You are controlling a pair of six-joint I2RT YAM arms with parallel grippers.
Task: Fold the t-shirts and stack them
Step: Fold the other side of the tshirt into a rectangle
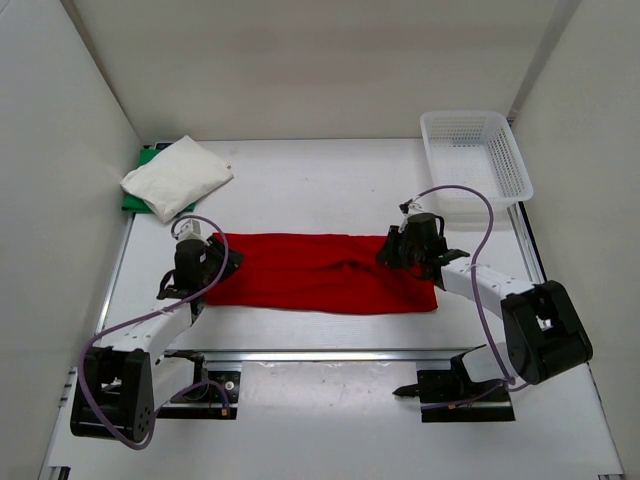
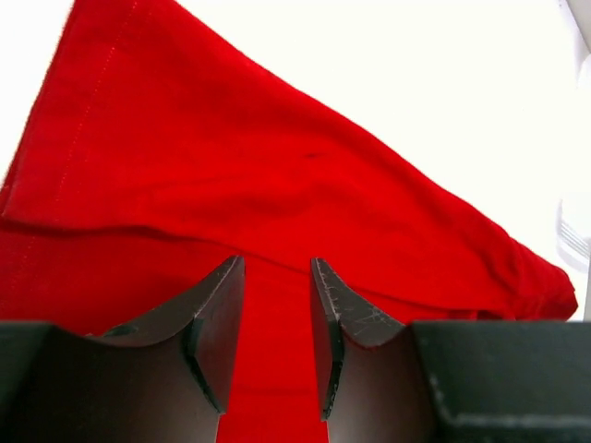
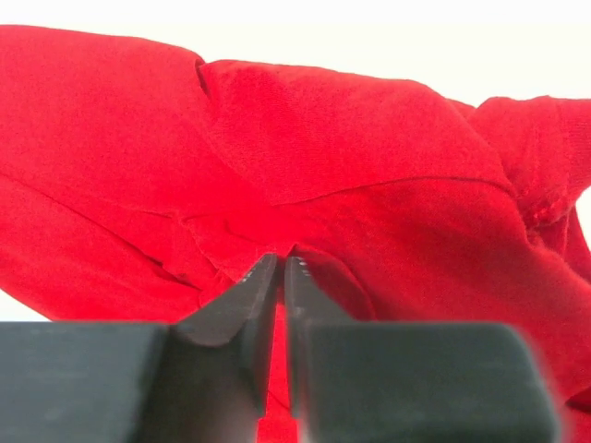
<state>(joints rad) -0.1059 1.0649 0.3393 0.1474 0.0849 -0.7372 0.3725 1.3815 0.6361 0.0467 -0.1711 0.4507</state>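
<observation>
Just beyond the arm bases, the red t-shirt (image 1: 320, 275) lies on the table (image 1: 320, 185) as a long folded band, its long axis running from 9 o'clock to 3 o'clock. Each arm works one end of it.

The left gripper (image 2: 274, 268) sits at the 9 o'clock end. Its jaws stand apart over flat red cloth, and nothing shows pinched between them.

The right gripper (image 3: 281, 260) is over the band, in from the far edge, close to its 3 o'clock end. Its jaws are drawn almost together, and cloth puckers around their tips. It seems to have a pinch of the shirt, though the wrist view is too close to be sure how much.

Farther back, at about 11 o'clock from the left gripper, the white t-shirt (image 1: 178, 176) rests folded on the green t-shirt (image 1: 150, 153), of which only the edges peep out. At about 1 o'clock from the right gripper stands a white mesh basket (image 1: 512, 178).

As I judge it, the band needs another fold across its length and then a trip to that stack. Because the stack lies off the shirt's 9 o'clock end, the left arm is much the nearer, and the right arm's end would have to travel toward 9 o'clock.
</observation>
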